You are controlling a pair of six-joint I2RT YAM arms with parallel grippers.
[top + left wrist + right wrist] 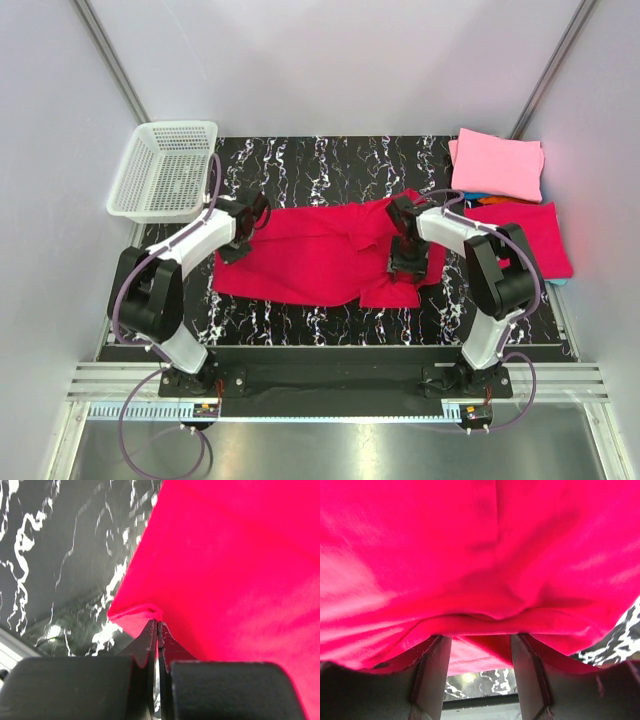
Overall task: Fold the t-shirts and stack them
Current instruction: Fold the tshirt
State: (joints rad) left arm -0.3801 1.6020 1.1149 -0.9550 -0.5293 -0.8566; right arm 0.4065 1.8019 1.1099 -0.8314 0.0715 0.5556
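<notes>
A crimson-red t-shirt (320,255) lies spread across the middle of the black marbled table. My left gripper (258,215) is at the shirt's far left edge, shut on a corner of the cloth (135,614); in the left wrist view its tips (158,622) meet on the red fold. My right gripper (408,265) is down on the shirt's right part. Its fingers stand apart (480,637), with a thick fold of red cloth (480,555) lying across the tips and bare table showing between them.
At the back right, a folded pink t-shirt (497,163) and a folded red one (525,235) lie with slivers of blue and orange cloth (480,197) between them. A white mesh basket (165,170) stands at the back left. Grey walls enclose the table.
</notes>
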